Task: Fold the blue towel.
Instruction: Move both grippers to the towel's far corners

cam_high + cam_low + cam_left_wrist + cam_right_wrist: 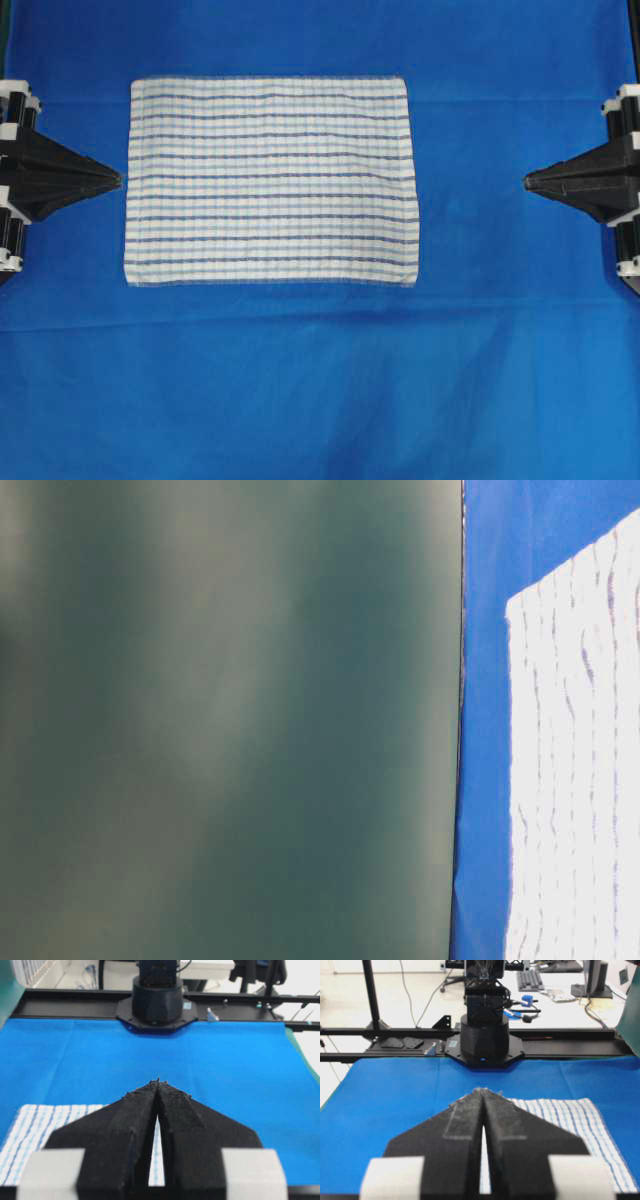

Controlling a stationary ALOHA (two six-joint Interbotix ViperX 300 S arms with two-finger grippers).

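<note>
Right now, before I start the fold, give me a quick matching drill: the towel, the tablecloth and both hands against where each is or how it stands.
Things:
1. blue towel
2. left hand
3. right hand
4. tablecloth

States:
A. shut, well clear of the towel's edge
B. spread flat, unfolded
C. solid blue, under everything
D. shut, tip at the towel's edge

Pairs: 1-B, 2-D, 3-A, 4-C

I can read no text, label, brand, number or sign in any view from here; the small blue patches beyond my closed jaws are too blurred to make out.
</note>
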